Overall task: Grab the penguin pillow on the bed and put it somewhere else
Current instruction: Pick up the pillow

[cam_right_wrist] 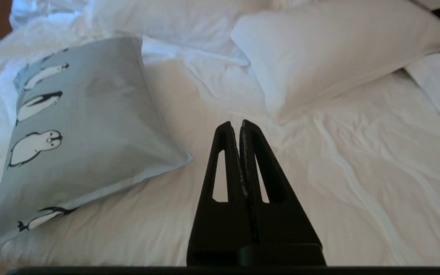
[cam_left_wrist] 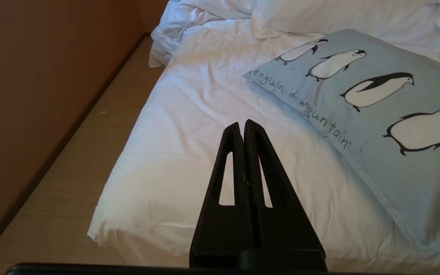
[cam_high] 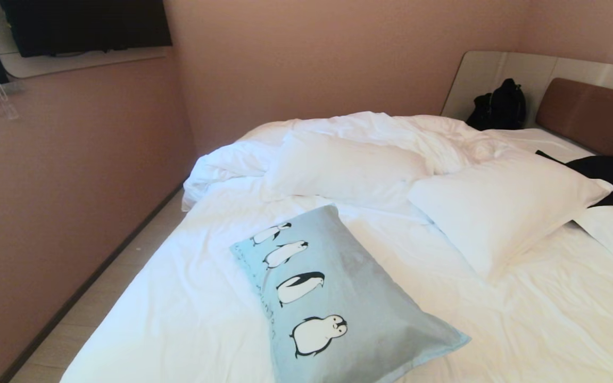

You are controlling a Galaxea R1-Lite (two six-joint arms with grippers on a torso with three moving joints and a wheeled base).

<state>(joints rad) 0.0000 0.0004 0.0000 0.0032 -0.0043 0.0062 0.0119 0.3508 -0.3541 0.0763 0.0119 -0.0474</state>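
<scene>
Head view, left to right: penguin pillow point(cam_high: 338, 298) lies lower centre on the bed point(cam_high: 179, 298), untouched; white pillow point(cam_high: 503, 210) right. I see left gripper point(cam_left_wrist: 242, 124) and right gripper point(cam_right_wrist: 235, 124) both clenched, empty. Pickup not begun.

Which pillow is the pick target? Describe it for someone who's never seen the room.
Start at the bed with wrinkled white sheets. The penguin pillow lies on its near part, nearer the wall side, in front of two white pillows. It alone is pale blue, with a row of black-and-white penguins and cursive writing along one edge.
</scene>
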